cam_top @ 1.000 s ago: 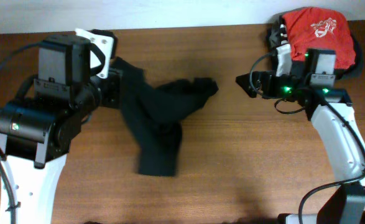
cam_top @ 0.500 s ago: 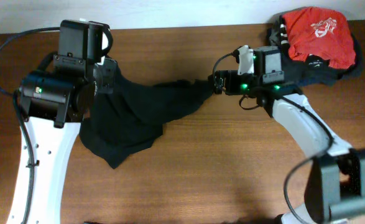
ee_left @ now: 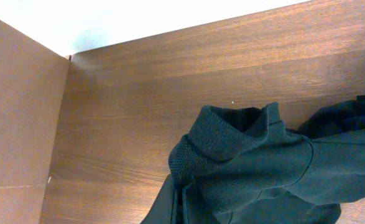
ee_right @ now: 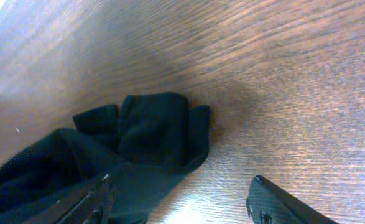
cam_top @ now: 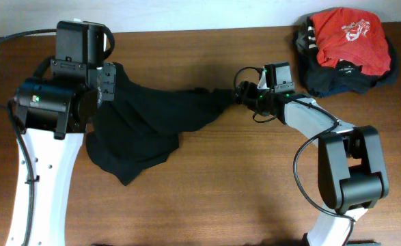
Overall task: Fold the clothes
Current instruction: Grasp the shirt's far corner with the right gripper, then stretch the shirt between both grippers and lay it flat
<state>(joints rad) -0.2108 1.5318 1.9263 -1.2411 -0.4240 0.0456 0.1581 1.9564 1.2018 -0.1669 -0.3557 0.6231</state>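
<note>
**Table:** one table (cam_top: pixel 241 195) carried all the items.

**Garments:** there was one black garment (cam_top: pixel 152 123) and one red t-shirt (cam_top: pixel 347 34). Beneath the t-shirt lay one stack of dark folded garments (cam_top: pixel 333 80), and the pieces in it could not be counted.

**Arms:** there were two, the left arm (cam_top: pixel 43 184) and the right arm (cam_top: pixel 309 117).

**End effectors:** there were two, one per arm, the left end effector (cam_top: pixel 109 75) and the right end effector (cam_top: pixel 240 94). The right wrist view showed two fingers (ee_right: pixel 98 199).

Matt black cloth garment (cam_top: pixel 152 126) — smooth, grained wood table (cam_top: pixel 241 191)
</note>
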